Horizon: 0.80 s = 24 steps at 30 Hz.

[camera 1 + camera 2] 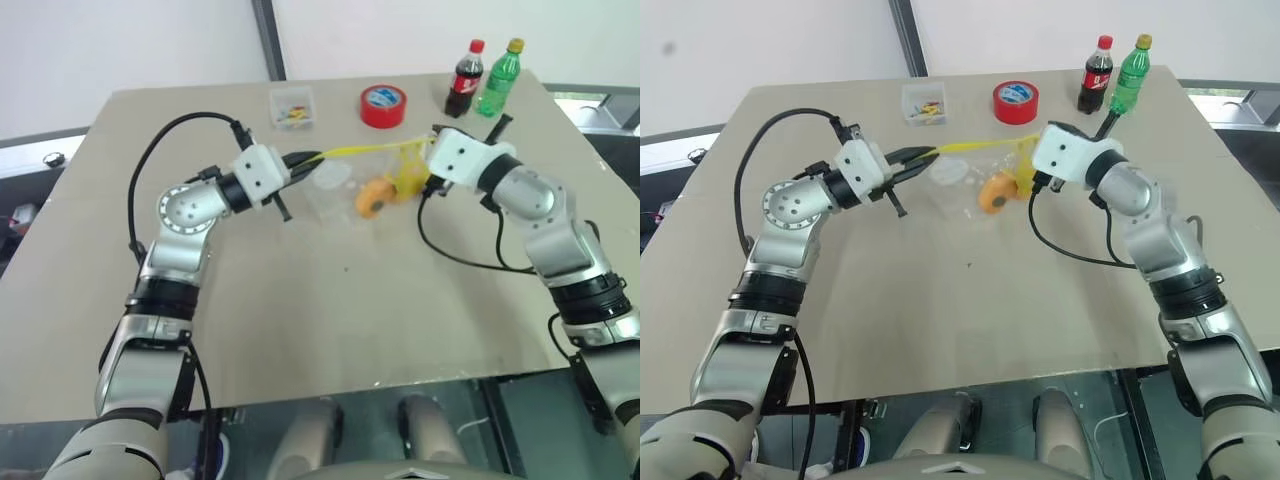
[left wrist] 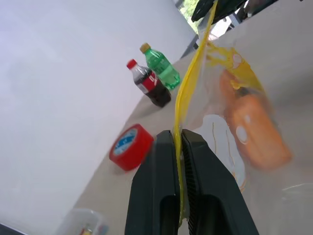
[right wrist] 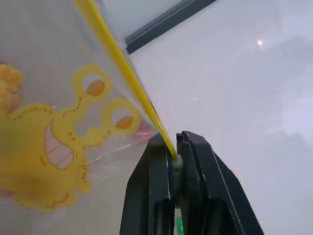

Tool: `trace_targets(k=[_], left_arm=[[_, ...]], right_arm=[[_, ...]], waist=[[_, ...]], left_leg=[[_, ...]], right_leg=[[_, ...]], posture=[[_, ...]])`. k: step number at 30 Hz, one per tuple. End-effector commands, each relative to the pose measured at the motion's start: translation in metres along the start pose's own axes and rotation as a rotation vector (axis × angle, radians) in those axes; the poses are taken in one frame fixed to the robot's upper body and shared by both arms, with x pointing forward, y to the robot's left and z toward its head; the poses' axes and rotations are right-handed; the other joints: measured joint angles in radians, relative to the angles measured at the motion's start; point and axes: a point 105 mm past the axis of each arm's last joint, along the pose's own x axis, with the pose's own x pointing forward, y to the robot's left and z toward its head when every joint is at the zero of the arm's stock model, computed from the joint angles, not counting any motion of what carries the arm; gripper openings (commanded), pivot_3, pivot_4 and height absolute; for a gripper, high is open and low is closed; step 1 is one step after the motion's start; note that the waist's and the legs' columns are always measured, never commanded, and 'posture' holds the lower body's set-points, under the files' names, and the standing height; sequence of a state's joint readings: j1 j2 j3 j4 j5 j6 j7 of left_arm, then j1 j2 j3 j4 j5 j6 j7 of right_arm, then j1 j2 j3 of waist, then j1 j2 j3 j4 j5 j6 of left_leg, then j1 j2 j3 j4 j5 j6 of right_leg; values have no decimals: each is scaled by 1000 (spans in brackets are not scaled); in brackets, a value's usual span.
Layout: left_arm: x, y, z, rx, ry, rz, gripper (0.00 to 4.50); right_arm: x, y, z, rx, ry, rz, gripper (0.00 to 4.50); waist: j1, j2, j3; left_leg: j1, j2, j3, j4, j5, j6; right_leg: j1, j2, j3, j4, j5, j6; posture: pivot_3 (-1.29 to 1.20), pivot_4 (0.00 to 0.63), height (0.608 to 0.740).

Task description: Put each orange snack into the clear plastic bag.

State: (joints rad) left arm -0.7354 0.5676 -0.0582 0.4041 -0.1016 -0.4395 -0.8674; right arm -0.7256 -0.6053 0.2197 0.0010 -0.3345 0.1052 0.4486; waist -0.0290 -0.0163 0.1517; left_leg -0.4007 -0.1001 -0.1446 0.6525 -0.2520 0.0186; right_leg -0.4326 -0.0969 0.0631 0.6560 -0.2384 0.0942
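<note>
The clear plastic bag hangs above the table, stretched by its yellow closure strip between my two grippers. My left gripper is shut on the strip's left end, as the left wrist view confirms at the left gripper. My right gripper is shut on the strip's right end, which the right wrist view shows between the black fingers of the right gripper. An orange snack lies inside the bag near its bottom, the same orange snack showing through the film. A second orange shape sits behind it, blurred.
At the table's far edge stand a red tape roll, a cola bottle and a green bottle. A small clear box with tiny bits lies to the left of the tape. Black cables loop from both wrists.
</note>
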Motion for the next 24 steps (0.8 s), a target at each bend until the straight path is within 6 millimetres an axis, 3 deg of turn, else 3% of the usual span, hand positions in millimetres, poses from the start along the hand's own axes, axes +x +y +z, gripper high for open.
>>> trace_targets(k=[1, 5, 8, 10, 12, 13, 15, 18, 20, 24], left_arm=[[-19, -11, -5, -27, 17, -4, 0], [-32, -54, -11, -81, 52, -107, 0], [-41, -86, -17, -193, 94, -166, 0], [-46, -101, -17, -258, 114, -226, 788], [-50, -111, -13, -326, 123, -252, 1693], [-54, -115, -13, -360, 137, -260, 1966], [-65, -118, -13, -454, 171, -241, 2936], [-93, -114, -10, -612, 216, -198, 4256], [-104, -110, -7, -667, 230, -173, 4500], [-127, -95, -1, -771, 242, -136, 4500]], right_arm=[[-31, -12, -19, 24, 85, -36, 34], [-53, 27, -9, 93, 58, 115, 34], [-69, 68, -17, 104, 102, 244, 34], [-80, 87, -21, 158, 119, 319, 0], [-86, 95, -19, 226, 107, 342, 904], [-91, 100, -18, 250, 102, 362, 1063], [-99, 104, -20, 335, 105, 371, 2098], [-122, 95, -30, 428, 144, 385, 3441], [-133, 87, -34, 470, 158, 376, 4441], [-159, 71, -41, 588, 152, 363, 4482]], waist=[[-7, 0, 0], [-17, 0, 0], [-13, 1, 0], [-9, 1, 0], [-8, 1, 0], [-8, 1, 0], [-7, 1, 0], [-9, 1, 0], [-7, 1, 0], [6, 1, 1]], left_leg=[[0, 0, 0, 0, 0, 0], [1, 0, 1, 0, 0, 0], [4, 1, 2, 1, 0, 0], [5, 1, 2, 1, -1, 2], [7, 1, 2, 2, -2, 4], [7, 1, 2, 2, -2, 4], [7, 1, 2, 2, -2, 3], [7, 2, 2, 1, -1, 2], [6, 2, 2, 1, -2, 3], [11, 2, 1, 1, -3, 5]], right_leg=[[0, 0, -1, 0, 0, 0], [0, 0, 0, 2, 0, 0], [0, 1, 2, 5, 0, 0], [2, 1, 1, 6, 0, 0], [4, 1, 1, 6, 0, 0], [4, 1, 1, 6, 0, 0], [4, 1, 1, 6, 0, 0], [4, 1, 2, 5, 0, 0], [4, 1, 2, 5, 0, 0], [8, 1, 0, 4, 0, 0]], posture=[[0, 150, 740], [0, 150, 740], [0, 150, 740], [0, 150, 740], [0, 150, 740], [0, 150, 740], [0, 150, 740], [0, 150, 740], [0, 150, 740], [0, 150, 740]])
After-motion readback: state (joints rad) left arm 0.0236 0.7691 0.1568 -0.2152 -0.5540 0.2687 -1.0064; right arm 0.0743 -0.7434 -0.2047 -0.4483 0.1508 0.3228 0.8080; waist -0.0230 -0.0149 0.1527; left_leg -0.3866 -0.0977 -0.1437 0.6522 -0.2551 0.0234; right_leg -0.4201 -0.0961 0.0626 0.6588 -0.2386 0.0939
